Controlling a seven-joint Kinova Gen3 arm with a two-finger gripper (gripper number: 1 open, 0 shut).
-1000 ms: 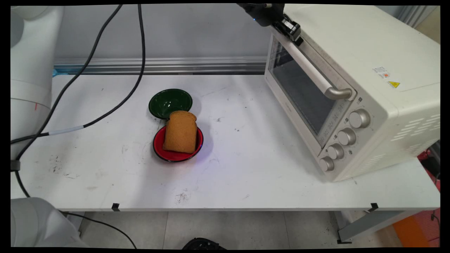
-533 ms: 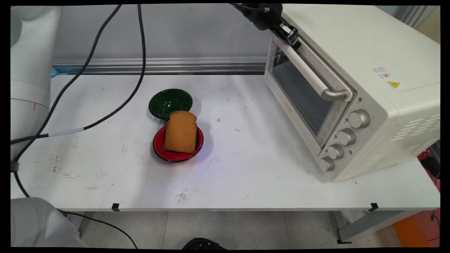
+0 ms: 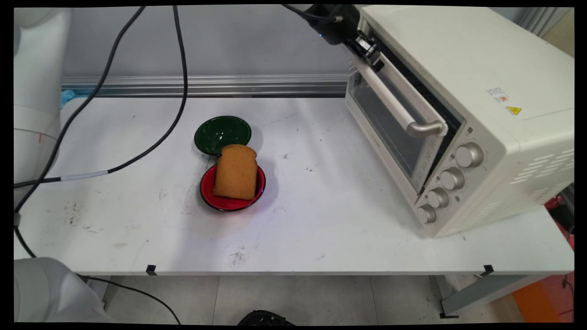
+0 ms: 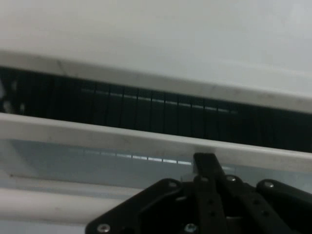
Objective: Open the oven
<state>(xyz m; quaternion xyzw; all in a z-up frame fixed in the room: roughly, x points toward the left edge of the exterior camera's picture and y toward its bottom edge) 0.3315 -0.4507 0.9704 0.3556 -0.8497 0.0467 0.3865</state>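
Oven door (image 3: 394, 123) stands ajar on the toaster oven (image 3: 463, 114) at the bench's (image 3: 321, 229) right end, a dark gap along its top edge. The gripper (image 3: 367, 48) sits at the far end of the door handle (image 3: 396, 110); whether its fingers clamp it cannot be told. A yellow warning label (image 3: 513, 110) is unreadable. Bread (image 3: 235, 172) on a red plate (image 3: 228, 202) touches a green bowl (image 3: 222, 134) mid-bench.
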